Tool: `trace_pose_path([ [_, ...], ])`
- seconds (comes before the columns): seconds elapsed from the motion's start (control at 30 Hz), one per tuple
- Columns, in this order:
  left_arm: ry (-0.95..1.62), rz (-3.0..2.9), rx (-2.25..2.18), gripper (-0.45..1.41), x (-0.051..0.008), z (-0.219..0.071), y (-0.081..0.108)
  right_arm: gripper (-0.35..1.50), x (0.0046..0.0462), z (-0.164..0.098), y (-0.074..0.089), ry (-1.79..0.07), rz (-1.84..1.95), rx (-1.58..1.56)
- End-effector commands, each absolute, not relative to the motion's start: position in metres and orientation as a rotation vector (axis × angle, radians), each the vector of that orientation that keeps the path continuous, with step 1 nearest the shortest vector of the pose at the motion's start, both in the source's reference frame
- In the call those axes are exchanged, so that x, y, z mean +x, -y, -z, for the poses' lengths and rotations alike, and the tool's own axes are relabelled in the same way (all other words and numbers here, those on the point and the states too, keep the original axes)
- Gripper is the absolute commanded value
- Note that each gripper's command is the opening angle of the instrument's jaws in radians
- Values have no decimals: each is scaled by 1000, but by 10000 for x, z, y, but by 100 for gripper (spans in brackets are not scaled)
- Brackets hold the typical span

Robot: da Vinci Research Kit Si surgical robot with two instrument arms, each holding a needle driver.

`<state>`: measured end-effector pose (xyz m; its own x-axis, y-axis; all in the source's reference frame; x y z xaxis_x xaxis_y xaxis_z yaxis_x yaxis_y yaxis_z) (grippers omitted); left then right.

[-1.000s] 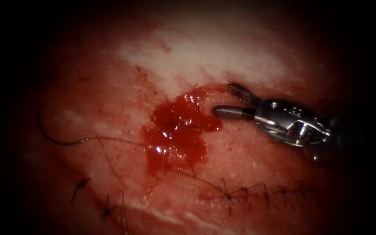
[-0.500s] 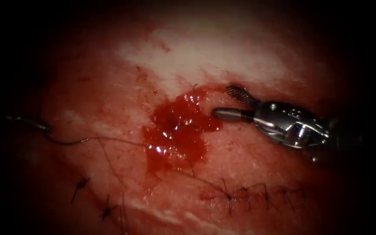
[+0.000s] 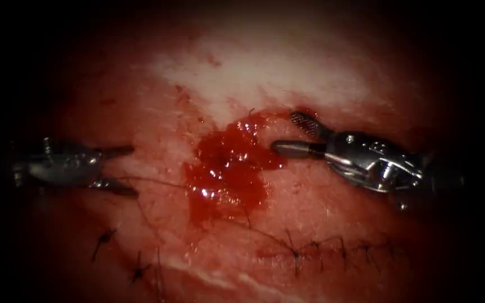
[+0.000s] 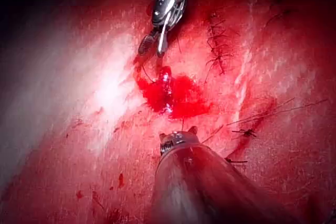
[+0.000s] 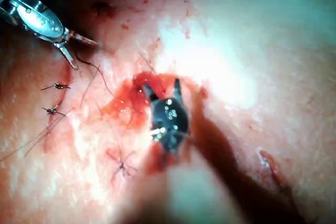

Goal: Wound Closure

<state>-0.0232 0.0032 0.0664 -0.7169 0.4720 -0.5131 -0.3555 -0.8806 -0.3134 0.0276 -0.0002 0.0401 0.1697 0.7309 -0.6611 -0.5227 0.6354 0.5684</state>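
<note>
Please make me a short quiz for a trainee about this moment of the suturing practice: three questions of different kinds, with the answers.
1. Short answer: what does the left tool hold?
2. True or false: the right tool has its jaws shut on the thread.
3. In the endoscope view the red fluid lies: A) between the two tools' tips; B) under the left tool's shaft; C) behind the right tool.

Key: 1. Nothing, its jaws are open. 2. False: its jaws are open and hold nothing. 3. A.
</note>
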Motion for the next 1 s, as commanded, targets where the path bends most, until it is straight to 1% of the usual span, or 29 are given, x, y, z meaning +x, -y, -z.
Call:
trace_pose_path([
  [0.03, 275, -2541, -841, 22, -238, -671, -26, 123, 283, -406, 8, -1077, -901, 232],
  [0.17, 279, -2543, -840, 9, -239, -669, -21, 123, 284, -407, 9, -1077, -901, 230],
  [0.33, 286, -2553, -831, 9, -237, -672, -22, 123, 285, -407, 10, -1075, -899, 233],
  [0.4, 293, -2568, -811, 17, -236, -679, -22, 123, 285, -407, 10, -1075, -900, 233],
  [0.73, 288, -2598, -767, 29, -234, -715, -17, 123, 288, -406, 11, -1076, -899, 236],
  [0.87, 299, -2607, -754, 29, -233, -726, -15, 123, 289, -406, 11, -1076, -899, 236],
  [1.0, 313, -2612, -741, 9, -231, -730, -13, 123, 290, -406, 11, -1076, -899, 237],
])
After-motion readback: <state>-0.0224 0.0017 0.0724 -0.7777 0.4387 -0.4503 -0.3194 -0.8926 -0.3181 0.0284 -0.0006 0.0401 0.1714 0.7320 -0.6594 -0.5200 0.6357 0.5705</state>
